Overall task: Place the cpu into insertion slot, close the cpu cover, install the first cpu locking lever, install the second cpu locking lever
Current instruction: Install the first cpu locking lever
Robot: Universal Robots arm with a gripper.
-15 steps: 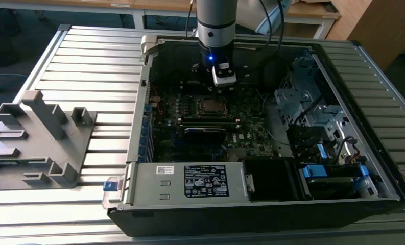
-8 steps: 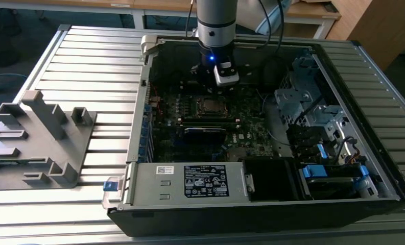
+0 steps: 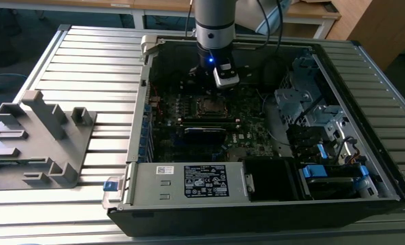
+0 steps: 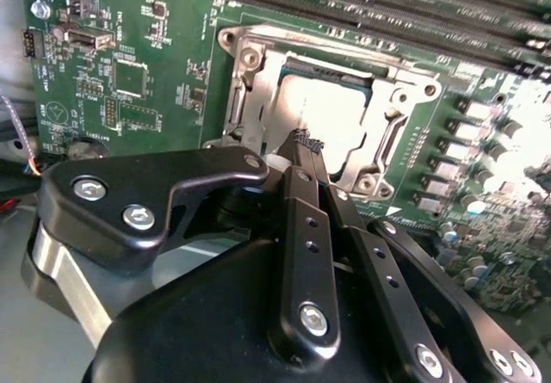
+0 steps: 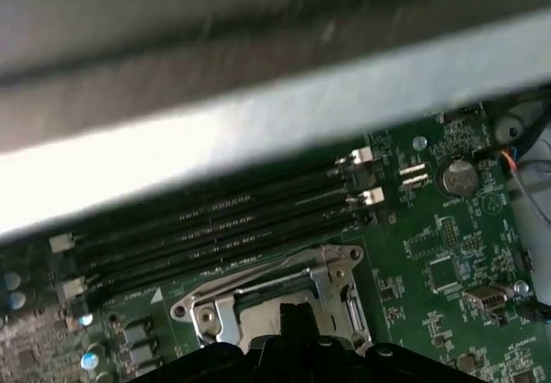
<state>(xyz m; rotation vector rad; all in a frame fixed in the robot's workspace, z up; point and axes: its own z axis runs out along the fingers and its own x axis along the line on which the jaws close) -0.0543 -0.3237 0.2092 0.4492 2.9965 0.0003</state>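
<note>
Pincer: the pincer hangs low over the socket in the second wrist view; its black fingers converge to a narrow tip, together, with nothing seen between them. The tip touches or stands just above the chip; contact cannot be told.
Cpu: the cpu lies flat inside the insertion slot, its pale metal top glaring; its near edge is hidden behind the pincer.
Cpu cover: the cpu cover, a thin silvery frame, appears in the first wrist view; its lower part is cut off by the black pincer body. Whether it lies fully shut cannot be told.
Locking levers: not made out.
Board: green circuit board with long dark memory slots.
Case: open dark computer case resting on a ribbed metal bench; arm reaches in from above.
</note>
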